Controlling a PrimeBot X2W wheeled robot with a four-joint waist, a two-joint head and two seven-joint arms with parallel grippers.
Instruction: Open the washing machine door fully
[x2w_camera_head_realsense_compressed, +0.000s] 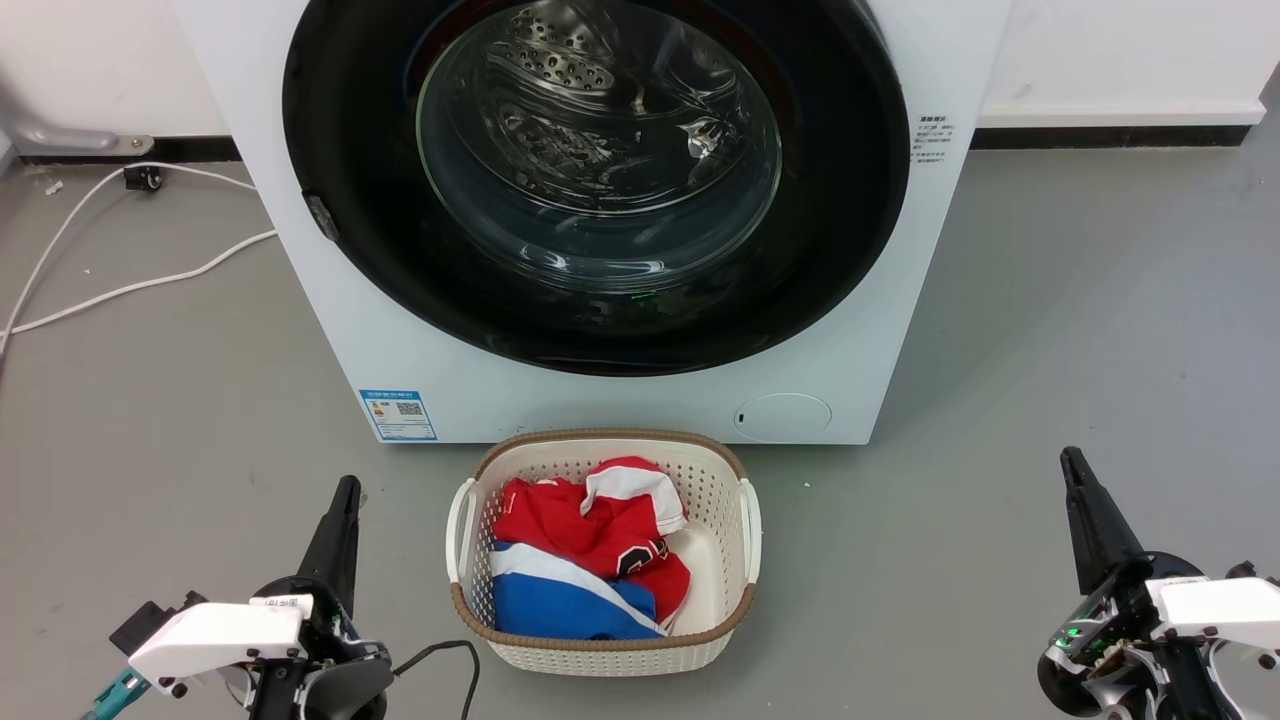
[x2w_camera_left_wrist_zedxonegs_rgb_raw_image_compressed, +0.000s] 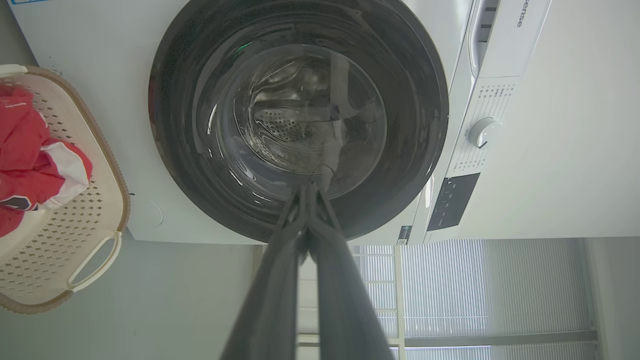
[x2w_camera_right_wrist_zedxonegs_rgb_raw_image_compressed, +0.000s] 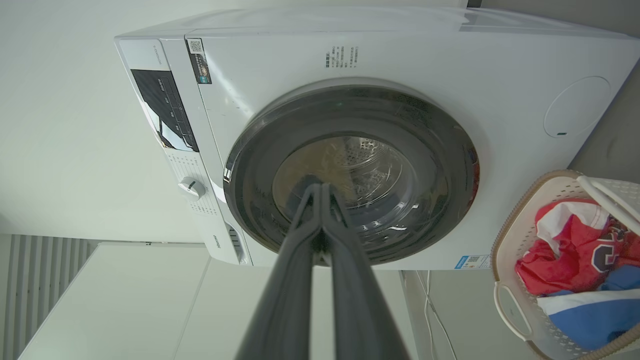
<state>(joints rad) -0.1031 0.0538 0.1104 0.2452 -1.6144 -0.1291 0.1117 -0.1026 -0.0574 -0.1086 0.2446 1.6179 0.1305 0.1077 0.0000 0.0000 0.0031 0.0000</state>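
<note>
So, progress report: basically zero so far. The washing machine door (x2w_camera_head_realsense_compressed: 597, 180) is shut, sitting flush in the front of the white washing machine (x2w_camera_head_realsense_compressed: 900, 300) straight ahead of me, so the whole job is left: get to it, unlatch it, swing it all the way round. It's a big glossy black ring, nearly as wide as the machine, with a clear bulging glass bowl in the middle. Through the glass I can see the perforated steel drum (x2w_camera_head_realsense_compressed: 570, 65), and it looks empty to me. There's a small grey tab (x2w_camera_head_realsense_compressed: 320, 216) on the door's rim on my left side. I'm guessing that's the catch or handle end, which would put the hinge on my right, but I can't tell for sure from here. My left gripper (x2w_camera_head_realsense_compressed: 347, 490) and my right gripper (x2w_camera_head_realsense_compressed: 1070, 462) are both down low on either side, well apart from the door and touching nothing. Each one has its two fingers pressed together with nothing between them. Right between me and the machine, just in front of its base, sits a cream laundry basket (x2w_camera_head_realsense_compressed: 610, 436) with a red, white and blue jersey (x2w_camera_head_realsense_compressed: 590, 540) bunched inside, so I figure I'll be reaching over or around it. Off on my left a white cable (x2w_camera_head_realsense_compressed: 120, 290) snakes across the grey floor (x2w_camera_head_realsense_compressed: 1050, 350).
</note>
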